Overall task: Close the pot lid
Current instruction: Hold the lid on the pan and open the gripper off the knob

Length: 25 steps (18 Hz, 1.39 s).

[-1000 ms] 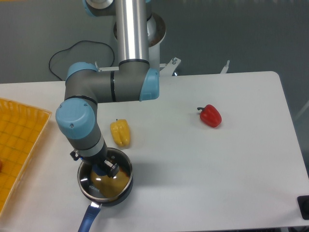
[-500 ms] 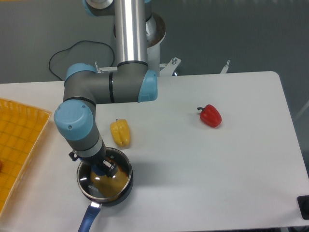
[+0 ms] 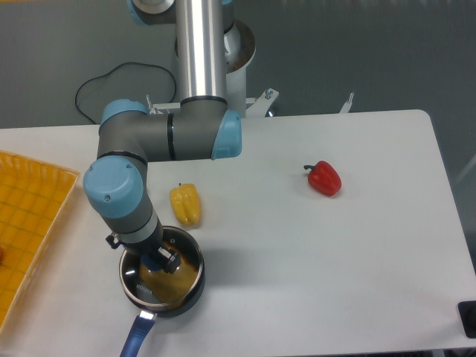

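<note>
The pot (image 3: 162, 275) is sitting near the front left of the table (image 3: 312, 253), its blue handle (image 3: 135, 338) pointing toward the front edge. The lid (image 3: 152, 286) is lying over the pot's mouth, its glass catching the light and its printed lettering showing at the lower left. Whether the rim is seating flush all round or riding tilted, I cannot tell from this angle.

The gripper (image 3: 165, 260) is reaching down over the middle of the lid, where the knob would be. The wrist is blocking most of the fingers, so I cannot tell how far apart they are standing or whether they are holding the knob.

Handling judgement: the lid is looking like rigid glass in a thin metal rim, so fairly light, slick and breakable if dropped or pressed crooked. The centre knob is the sensible hold; the glass face is offering no purchase. The pot is probably heavier and steady, but a sideways shove could slide it.

Also on the table: a yellow pepper (image 3: 185, 204) just behind the pot, a red pepper (image 3: 324, 178) well apart to the right, a yellow tray (image 3: 30, 223) at the left edge.
</note>
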{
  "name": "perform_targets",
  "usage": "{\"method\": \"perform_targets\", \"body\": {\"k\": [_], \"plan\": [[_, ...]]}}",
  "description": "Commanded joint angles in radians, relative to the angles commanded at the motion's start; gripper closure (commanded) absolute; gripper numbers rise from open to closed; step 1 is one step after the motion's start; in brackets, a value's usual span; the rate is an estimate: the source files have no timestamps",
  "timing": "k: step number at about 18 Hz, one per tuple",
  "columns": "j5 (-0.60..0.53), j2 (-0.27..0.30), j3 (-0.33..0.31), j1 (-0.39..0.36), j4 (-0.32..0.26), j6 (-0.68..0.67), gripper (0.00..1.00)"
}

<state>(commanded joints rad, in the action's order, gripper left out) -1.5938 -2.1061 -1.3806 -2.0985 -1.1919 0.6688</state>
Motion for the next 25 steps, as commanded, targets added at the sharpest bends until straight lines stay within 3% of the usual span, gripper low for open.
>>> {"method": "perform_targets", "body": {"k": [25], "plan": [[0.002, -0.006, 0.009, -0.011, 0.006, 0.028, 0.4]]}}
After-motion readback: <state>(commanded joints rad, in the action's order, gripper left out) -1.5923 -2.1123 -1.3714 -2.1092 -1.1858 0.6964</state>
